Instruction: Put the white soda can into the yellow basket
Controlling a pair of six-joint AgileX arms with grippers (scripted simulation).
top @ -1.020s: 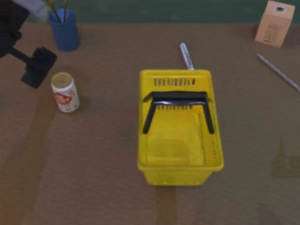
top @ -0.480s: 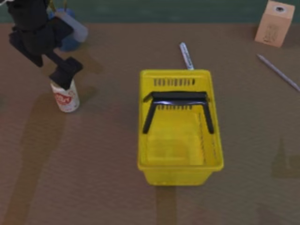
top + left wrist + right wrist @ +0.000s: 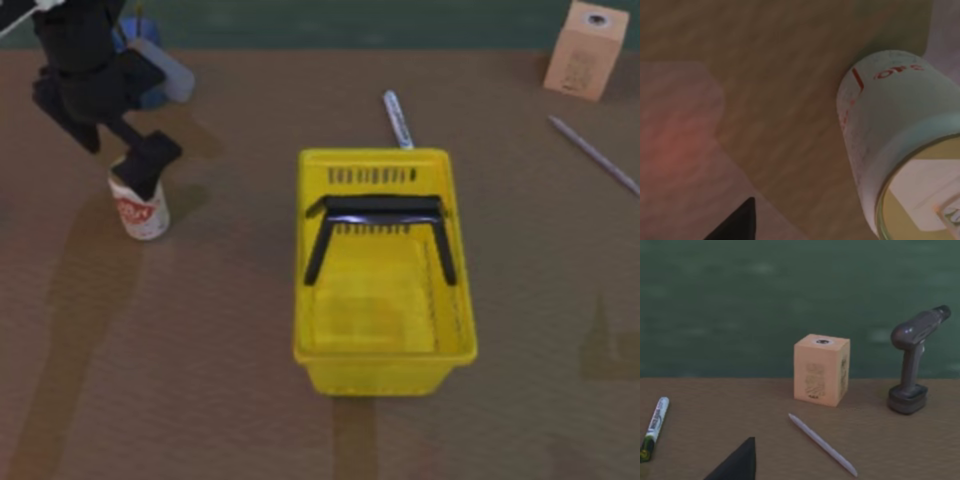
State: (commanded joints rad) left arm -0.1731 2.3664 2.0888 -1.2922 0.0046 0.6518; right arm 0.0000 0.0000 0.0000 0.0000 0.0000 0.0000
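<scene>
In the top view, you see the left tool [image 3: 150,165] positioned directly over the upper end of the white soda can [image 3: 142,212], which stands on the desk [image 3: 220,400] at its left side, well apart from the yellow basket [image 3: 385,372]. The basket sits near the centre of the desk with its black handle [image 3: 380,212] folded across the opening. Whether the left tool is spread or pressed together cannot be told from any view; the top view shows only its dark body covering the can's top. The left wrist view adds what the top view hides: the can [image 3: 890,125] at close range, with its red print and pale rim, and one dark fingertip [image 3: 737,225] apart from the can's wall. The right arm does not appear in the top view. Its wrist view shows one dark fingertip [image 3: 737,462] and items at the desk's right: a peach box [image 3: 821,369], a grey stylus [image 3: 822,444], a marker [image 3: 654,427] and a power drill [image 3: 914,360], the last not shown from above.
</scene>
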